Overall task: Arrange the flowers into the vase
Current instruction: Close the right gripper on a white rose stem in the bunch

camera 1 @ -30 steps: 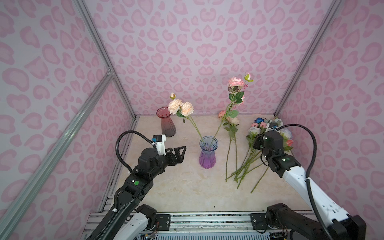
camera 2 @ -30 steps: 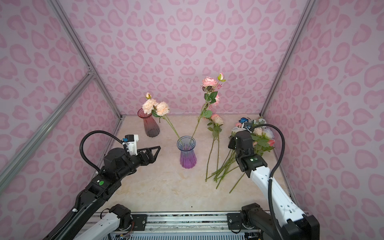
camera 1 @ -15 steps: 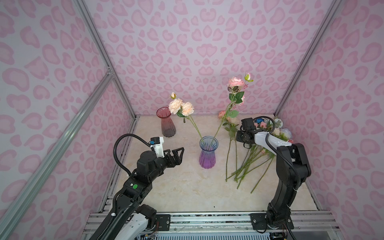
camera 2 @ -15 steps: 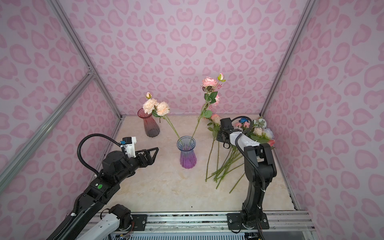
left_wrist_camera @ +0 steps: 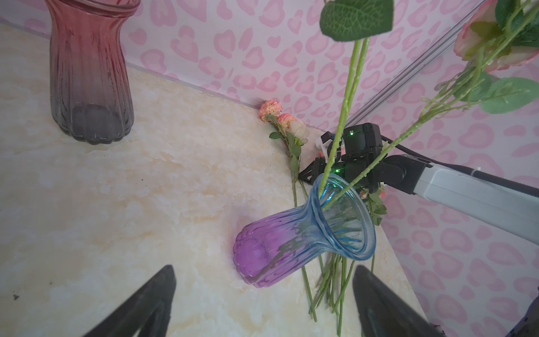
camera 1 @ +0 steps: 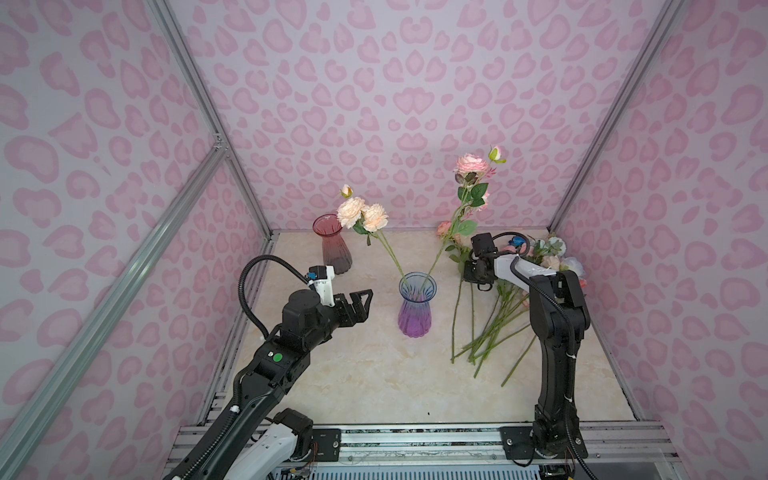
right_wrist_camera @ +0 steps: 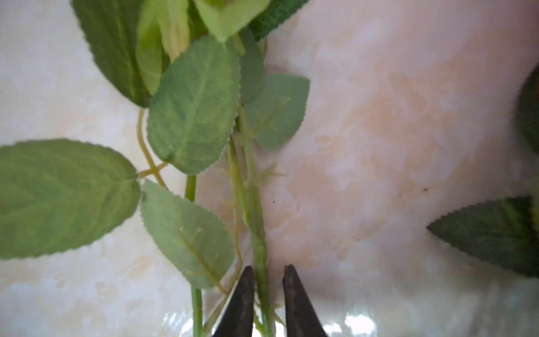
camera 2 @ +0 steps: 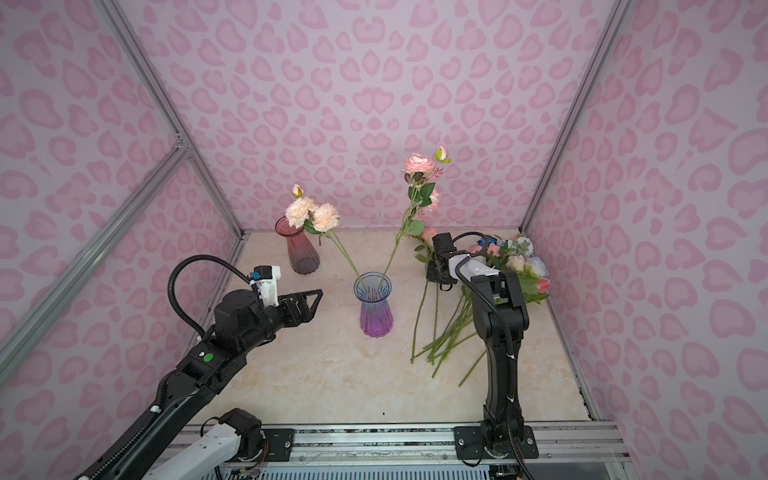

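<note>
A second ago the right arm reached out long from the front of the desk, with its pincer over the heap of flowers. Now that arm stands bent up tall. The right pincer is down low near the far edge, on the side of the heap nearest the vase. The left arm is in almost the same spot as before.

The right pincer is open only a little. One green stem runs between its two fingers. One finger is right against the stem and a thin gap shows on the other side, so the stem is not squeezed.

The left pincer is wide open and holds nothing. It hangs between the vase and the left edge of the desk.

The vase stands in the middle of the desk. Two flowers are in it, one with peach blooms and one pink rose. The other flowers lie in a heap by the right edge, up toward the far right corner. A red vase stands near the far left corner.
</note>
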Robot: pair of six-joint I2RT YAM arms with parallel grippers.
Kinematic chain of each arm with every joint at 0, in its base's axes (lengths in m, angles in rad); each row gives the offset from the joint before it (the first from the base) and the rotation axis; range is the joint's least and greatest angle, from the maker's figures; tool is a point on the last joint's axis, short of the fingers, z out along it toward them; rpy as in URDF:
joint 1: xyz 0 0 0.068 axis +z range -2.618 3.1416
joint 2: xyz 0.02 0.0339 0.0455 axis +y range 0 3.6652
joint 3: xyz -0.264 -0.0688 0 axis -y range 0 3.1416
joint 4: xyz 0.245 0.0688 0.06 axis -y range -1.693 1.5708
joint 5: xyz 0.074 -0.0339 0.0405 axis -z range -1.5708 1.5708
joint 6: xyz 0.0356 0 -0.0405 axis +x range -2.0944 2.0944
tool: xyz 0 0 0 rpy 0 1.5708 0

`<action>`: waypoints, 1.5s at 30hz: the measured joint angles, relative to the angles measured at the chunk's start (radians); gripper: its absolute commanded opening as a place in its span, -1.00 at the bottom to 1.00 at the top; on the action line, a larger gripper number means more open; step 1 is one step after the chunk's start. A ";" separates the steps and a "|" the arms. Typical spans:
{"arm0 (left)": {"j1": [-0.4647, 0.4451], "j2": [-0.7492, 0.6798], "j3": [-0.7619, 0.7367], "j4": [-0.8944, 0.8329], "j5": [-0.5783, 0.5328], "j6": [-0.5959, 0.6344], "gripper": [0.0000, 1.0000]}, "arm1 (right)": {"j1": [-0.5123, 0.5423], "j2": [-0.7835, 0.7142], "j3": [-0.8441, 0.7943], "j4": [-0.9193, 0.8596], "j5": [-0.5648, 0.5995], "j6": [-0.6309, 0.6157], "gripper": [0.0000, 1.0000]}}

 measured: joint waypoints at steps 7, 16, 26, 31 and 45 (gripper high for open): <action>0.000 -0.007 0.000 -0.001 0.000 0.004 0.92 | -0.001 -0.015 -0.021 0.005 -0.018 -0.010 -0.95; 0.000 -0.029 0.016 -0.002 -0.001 0.008 0.92 | 0.000 -0.226 -0.134 0.025 -0.006 -0.011 -0.99; 0.000 -0.057 0.018 -0.002 -0.001 -0.001 0.92 | 0.023 -0.509 -0.272 0.071 0.136 -0.034 -1.00; 0.000 -0.062 0.018 -0.002 0.000 -0.005 0.92 | 0.026 -0.613 -0.293 0.100 0.165 -0.044 -0.99; 0.000 -0.072 0.000 -0.001 0.011 -0.019 0.91 | -0.058 -0.476 -0.303 0.050 0.134 0.000 -0.84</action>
